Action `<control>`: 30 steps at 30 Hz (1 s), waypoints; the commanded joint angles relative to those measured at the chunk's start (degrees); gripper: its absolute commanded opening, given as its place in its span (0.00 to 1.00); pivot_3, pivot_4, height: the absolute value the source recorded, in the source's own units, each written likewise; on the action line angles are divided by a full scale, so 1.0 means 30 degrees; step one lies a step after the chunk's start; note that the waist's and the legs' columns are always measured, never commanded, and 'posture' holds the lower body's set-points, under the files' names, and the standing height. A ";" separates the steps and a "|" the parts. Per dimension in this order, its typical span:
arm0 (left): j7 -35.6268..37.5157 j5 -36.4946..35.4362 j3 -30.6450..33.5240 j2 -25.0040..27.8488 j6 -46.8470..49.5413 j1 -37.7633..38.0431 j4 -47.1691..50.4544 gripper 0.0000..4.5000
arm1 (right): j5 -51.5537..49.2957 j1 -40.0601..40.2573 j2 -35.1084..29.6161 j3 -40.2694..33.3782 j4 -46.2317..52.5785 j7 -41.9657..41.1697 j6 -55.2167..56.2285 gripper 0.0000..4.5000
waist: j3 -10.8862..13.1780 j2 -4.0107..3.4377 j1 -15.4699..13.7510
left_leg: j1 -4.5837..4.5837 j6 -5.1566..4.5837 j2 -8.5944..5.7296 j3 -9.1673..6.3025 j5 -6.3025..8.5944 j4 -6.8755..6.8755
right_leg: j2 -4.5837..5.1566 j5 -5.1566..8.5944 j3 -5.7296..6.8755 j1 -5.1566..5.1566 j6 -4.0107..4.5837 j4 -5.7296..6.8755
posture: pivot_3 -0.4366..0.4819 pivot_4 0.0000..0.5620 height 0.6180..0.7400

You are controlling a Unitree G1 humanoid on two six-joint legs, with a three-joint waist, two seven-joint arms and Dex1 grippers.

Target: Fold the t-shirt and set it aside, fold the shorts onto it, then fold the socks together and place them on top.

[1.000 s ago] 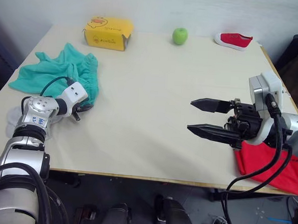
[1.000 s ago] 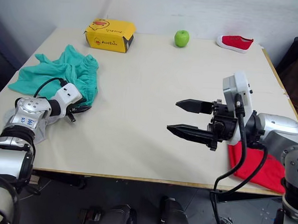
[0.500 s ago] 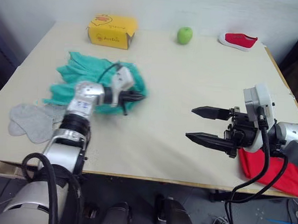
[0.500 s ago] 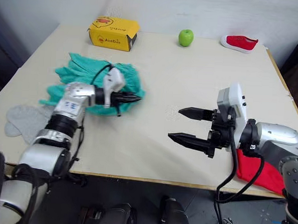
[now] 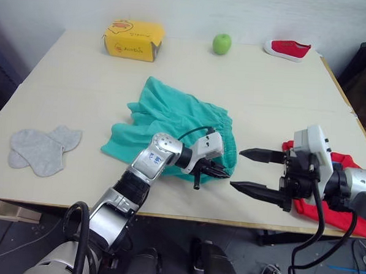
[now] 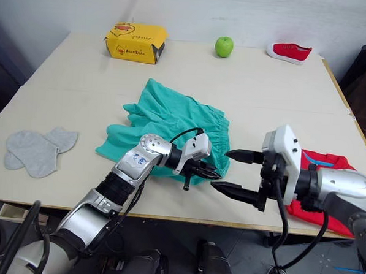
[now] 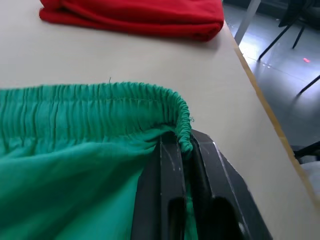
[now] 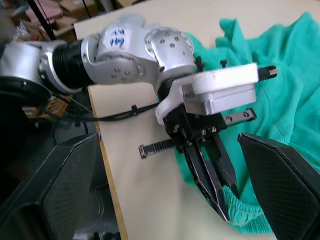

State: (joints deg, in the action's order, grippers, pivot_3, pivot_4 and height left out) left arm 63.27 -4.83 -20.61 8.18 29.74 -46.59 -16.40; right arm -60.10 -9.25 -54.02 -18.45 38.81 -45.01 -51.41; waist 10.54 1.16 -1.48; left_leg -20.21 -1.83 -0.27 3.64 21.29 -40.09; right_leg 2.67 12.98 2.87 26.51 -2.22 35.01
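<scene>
- The left hand (image 5: 221,173) has its fingers closed on the elastic waistband edge of the shorts (image 5: 171,121), which lie rumpled mid-surface, near the front edge.
- The right hand (image 5: 250,172) hovers just beside it, fingers spread wide and holding nothing.
- The t-shirt (image 5: 342,203) lies folded at the surface's (image 5: 82,76) right front corner, seemingly overhanging the edge.
- The socks (image 5: 41,148) lie flat far left, bare surface between them and the shorts.
</scene>
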 commanded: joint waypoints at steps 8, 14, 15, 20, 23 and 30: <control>0.0803 -0.3696 0.5111 0.3410 -0.0780 -0.1039 0.4007 0.82 | 0.3648 -0.0504 -0.0328 0.2141 -0.0671 -0.1035 0.2406 1.00 | 0.0000 0.0000 0.0219 | 0.0014 0.0044 0.0002 0.0001 -0.0024 0.0007 | 0.0001 0.0001 -0.0006 0.0004 0.0002 -0.0002 | 0.48 0.27 1.00; 0.3836 -0.5006 0.5480 0.8103 0.0166 -0.0021 0.4666 1.00 | 0.4893 -0.1816 -0.0141 0.3526 -0.2247 -0.2587 0.3346 1.00 | -0.0007 -0.0014 0.0195 | 0.0024 0.0077 0.0001 0.0000 -0.0041 0.0012 | -0.0006 0.0010 0.0006 0.0003 0.0024 0.0027 | 0.48 0.27 1.00; 0.4336 -0.5058 0.5357 0.9051 0.0343 0.0711 0.5507 1.00 | 0.5094 -0.2105 -0.0087 0.3715 -0.2509 -0.2754 0.3461 1.00 | -0.0007 -0.0014 0.0186 | 0.0021 0.0075 0.0001 0.0001 -0.0037 0.0013 | -0.0002 0.0011 0.0008 0.0000 0.0023 0.0027 | 0.48 0.27 1.00; 0.5038 -0.2423 0.5645 1.3769 -0.4302 0.5274 0.6710 1.00 | 0.6750 -0.2367 -0.0437 0.4784 -0.2984 -0.4010 0.4643 1.00 | -0.0005 -0.0016 0.0184 | -0.0020 0.0070 0.0005 -0.0006 -0.0010 0.0017 | 0.0018 0.0011 0.0015 0.0026 0.0023 -0.0042 | 0.48 0.27 1.00; 0.4973 -0.2109 0.6570 1.5542 -0.6168 0.7386 0.6239 1.00 | 0.8479 -0.1874 -0.0615 0.5702 -0.3219 -0.4477 0.5914 1.00 | -0.0002 -0.0020 0.0183 | -0.0003 0.0067 0.0012 -0.0002 -0.0001 0.0026 | 0.0028 0.0026 0.0017 0.0025 0.0048 -0.0072 | 0.48 0.27 1.00; 0.1391 0.0529 0.7185 1.5813 -1.1385 0.7987 0.2528 1.00 | 1.2232 -0.1237 0.0098 0.7903 -0.3942 -0.4135 0.8651 1.00 | -0.0003 -0.0020 0.0010 | 0.0012 0.0032 -0.0005 -0.0015 0.0013 0.0015 | 0.0077 0.0027 0.0042 0.0012 0.0053 -0.0062 | 0.48 0.27 1.00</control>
State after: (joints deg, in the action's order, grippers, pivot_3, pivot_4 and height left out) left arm 70.87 -5.02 -0.23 56.17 -1.03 -21.54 -7.10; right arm -25.64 -12.85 -54.17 4.79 26.64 -57.86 -28.22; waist 10.53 1.10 -1.45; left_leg -20.19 -1.72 -0.29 3.61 21.32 -40.04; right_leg 2.90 13.06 3.00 26.57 -2.06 34.83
